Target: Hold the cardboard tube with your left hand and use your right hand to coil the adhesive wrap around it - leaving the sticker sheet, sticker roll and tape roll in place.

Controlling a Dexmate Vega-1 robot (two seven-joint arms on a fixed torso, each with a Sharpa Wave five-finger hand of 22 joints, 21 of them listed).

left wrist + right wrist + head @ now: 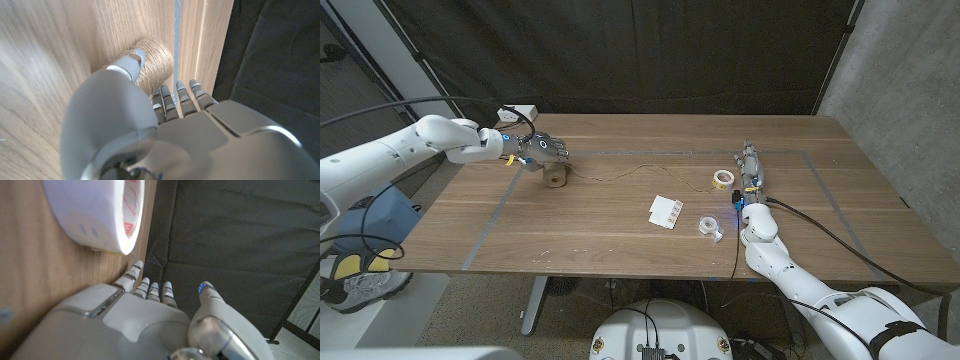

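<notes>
The cardboard tube (555, 178), wound in brown wrap, lies on its side at the table's far left. My left hand (536, 148) is closing on it from behind. In the left wrist view the thumb (131, 64) lies on the tube (155, 60) and the fingers (176, 100) stretch out at its other side. A thin strand of wrap (640, 168) trails right towards my right hand (750, 165), whose fingers reach straight out with nothing seen between them. The sticker roll (722, 178) (100, 215) lies just left of that hand. The sticker sheet (666, 211) and tape roll (710, 227) lie nearer me.
A small white box (517, 113) sits at the table's back left corner. Pale tape lines (495, 215) mark out a rectangle on the wooden top. A black curtain hangs behind the table, and a concrete wall (910, 80) stands on the right.
</notes>
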